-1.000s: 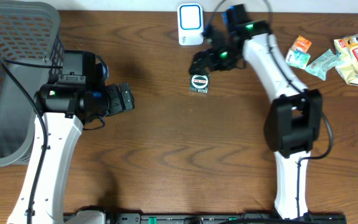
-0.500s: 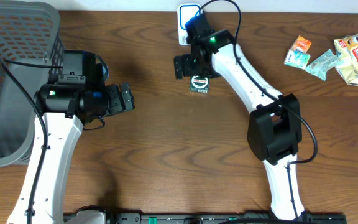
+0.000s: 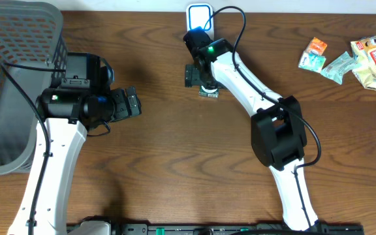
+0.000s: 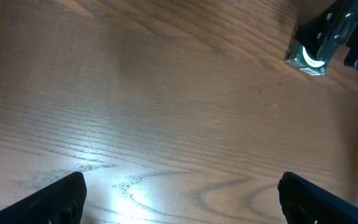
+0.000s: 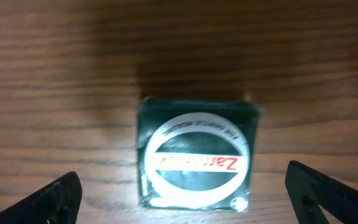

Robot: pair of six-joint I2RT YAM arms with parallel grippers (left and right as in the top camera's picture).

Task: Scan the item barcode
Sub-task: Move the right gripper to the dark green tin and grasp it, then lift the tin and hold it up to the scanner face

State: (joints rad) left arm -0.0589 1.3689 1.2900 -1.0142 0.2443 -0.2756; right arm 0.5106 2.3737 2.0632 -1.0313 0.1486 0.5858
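The right claw (image 5: 185,190) hangs spread wide right above the small green box (image 5: 194,155), one finger to each side, holding nothing. The box lies flat on the wooden table (image 3: 175,163), round label up, just in front of the white scanner (image 3: 200,14). The step in hand looks like lining up for the pickup. Next the claw would need to drop, close on the box's sides and lift it toward the scanner. No barcode shows on top, so the box may need turning. The left claw (image 3: 130,104) is also wide open and empty, well apart. A basket (image 3: 18,39) sits far left and snack packets (image 3: 344,62) far right, neither in the way.
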